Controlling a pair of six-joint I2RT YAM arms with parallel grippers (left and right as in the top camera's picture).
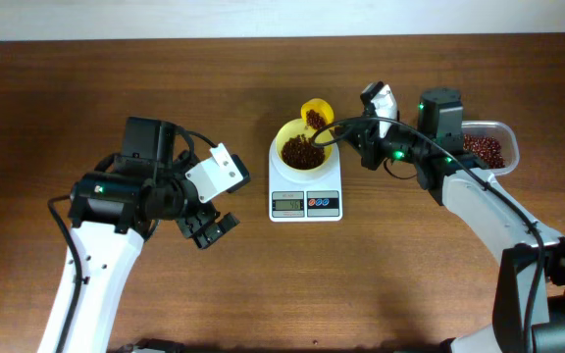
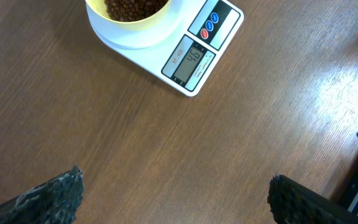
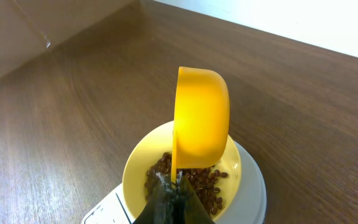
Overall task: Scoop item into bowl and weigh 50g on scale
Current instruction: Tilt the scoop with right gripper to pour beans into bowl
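Two pincers are in view. The left pincer (image 1: 207,227) is released, its fingers (image 2: 48,196) spread wide with nothing between them; it hangs over bare counter (image 1: 165,78) to the left of the scale (image 1: 305,204), well apart from it. The right pincer (image 1: 364,145) is clenched on the handle of a small yellow scoop (image 1: 315,116), which the right wrist view shows entering between the dark fingers at the bottom edge. The scoop (image 3: 201,118) is tipped onto its side above the far rim of the bowl (image 1: 282,147), and dark red-brown beans (image 1: 316,120) are visible inside its cup in the overhead view. The bowl (image 3: 135,174), pale yellow, sits centred on the platform of the white scale and holds a loose layer of the same beans (image 3: 197,183) that covers its floor. The scale's grey display (image 2: 193,59) shows digits that cannot be read with certainty; red and blue buttons (image 2: 209,26) sit just beside it on the front panel. More beans (image 1: 484,147) lie in a clear rectangular container (image 1: 506,132) on the counter to the right of the scale, behind the right arm.
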